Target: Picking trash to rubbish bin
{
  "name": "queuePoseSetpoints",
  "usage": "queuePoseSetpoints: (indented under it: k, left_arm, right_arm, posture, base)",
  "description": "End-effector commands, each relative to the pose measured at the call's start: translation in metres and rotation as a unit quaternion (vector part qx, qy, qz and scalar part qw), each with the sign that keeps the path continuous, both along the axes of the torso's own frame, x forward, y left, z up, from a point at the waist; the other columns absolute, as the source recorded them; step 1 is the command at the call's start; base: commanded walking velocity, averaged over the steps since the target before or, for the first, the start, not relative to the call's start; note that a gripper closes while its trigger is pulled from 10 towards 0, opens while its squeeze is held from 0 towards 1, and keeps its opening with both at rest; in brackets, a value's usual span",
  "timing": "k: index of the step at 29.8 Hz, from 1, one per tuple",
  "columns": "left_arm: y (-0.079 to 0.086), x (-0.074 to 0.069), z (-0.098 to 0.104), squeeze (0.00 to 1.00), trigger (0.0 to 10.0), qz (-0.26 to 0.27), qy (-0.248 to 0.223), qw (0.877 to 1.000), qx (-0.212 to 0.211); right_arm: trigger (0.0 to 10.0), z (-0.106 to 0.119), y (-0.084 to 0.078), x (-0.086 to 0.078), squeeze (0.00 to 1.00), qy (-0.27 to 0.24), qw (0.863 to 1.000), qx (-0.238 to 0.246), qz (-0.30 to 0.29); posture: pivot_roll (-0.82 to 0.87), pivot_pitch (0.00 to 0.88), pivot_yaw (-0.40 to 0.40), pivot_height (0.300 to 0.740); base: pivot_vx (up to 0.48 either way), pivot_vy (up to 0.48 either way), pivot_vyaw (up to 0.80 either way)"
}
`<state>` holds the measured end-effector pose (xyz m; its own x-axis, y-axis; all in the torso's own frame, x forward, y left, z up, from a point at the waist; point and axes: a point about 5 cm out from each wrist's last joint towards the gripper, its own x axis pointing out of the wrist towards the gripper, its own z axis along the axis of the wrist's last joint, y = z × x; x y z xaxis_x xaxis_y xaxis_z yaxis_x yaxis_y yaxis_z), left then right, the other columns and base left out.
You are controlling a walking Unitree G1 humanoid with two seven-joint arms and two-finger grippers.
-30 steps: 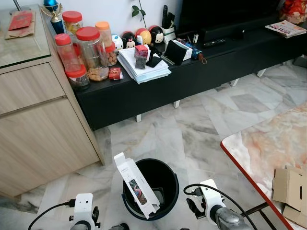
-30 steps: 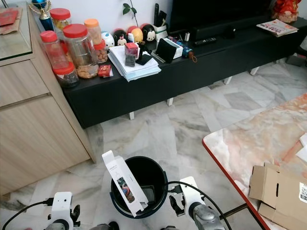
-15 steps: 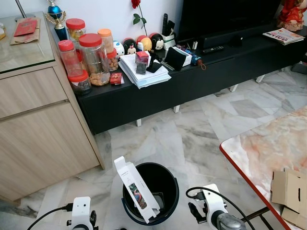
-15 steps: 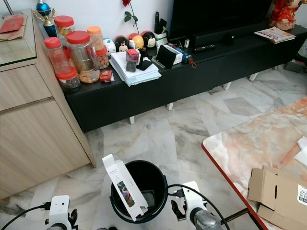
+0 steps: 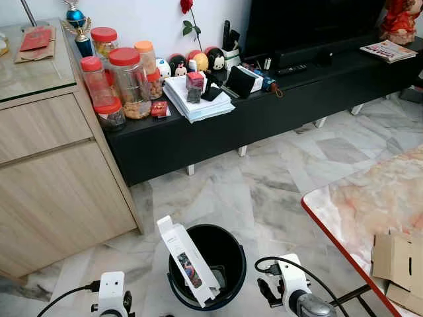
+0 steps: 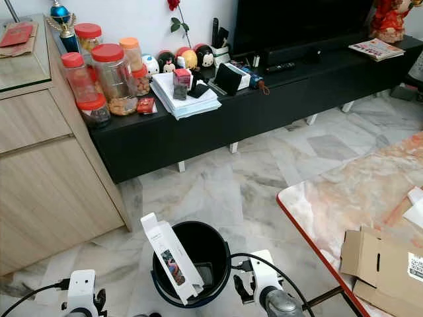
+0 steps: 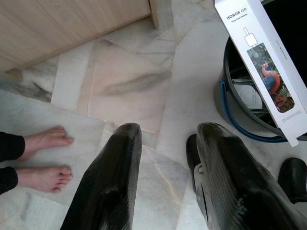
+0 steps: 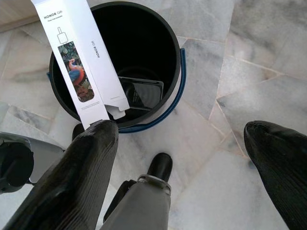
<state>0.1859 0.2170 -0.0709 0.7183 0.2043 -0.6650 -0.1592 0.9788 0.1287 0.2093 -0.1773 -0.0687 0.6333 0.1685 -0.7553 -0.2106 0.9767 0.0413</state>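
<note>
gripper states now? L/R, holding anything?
Left gripper: open, empty, hanging over the floor beside the bin.
Right gripper: open wide, empty, above the bin's near rim.

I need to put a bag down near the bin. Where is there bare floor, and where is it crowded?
Bare marble floor lies between the black bin and the dark TV bench, and beside the wooden cabinet. The bench's left end is crowded with red-lidded jars, a paper stack and figurines.
</note>
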Motion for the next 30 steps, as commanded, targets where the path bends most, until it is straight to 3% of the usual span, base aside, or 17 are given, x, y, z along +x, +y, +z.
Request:
queuePoseSetpoints:
  k: [1, 30]
  left_arm:
    - [0.0029, -0.0083, -0.0041, 0.00, 10.0, 0.008, 0.016, 1.000, 0.000]
    - [0.0032, -0.0078, -0.0035, 0.00, 10.0, 0.010, 0.012, 1.000, 0.001]
  right_arm:
    - [10.0, -0.0007, -0.0014, -0.0014, 0.00, 0.002, 1.000, 0.003, -0.006]
    - [10.0, -0.0009, -0.0022, -0.0015, 0.00, 0.003, 1.000, 0.001, -0.010]
  posture:
    - [-0.08, 0.082, -0.028, 0.740]
    - [-0.07, 0.077, -0.032, 0.740]
  base:
    - [0.000, 0.000, 0.00]
    - [0.000, 0.000, 0.00]
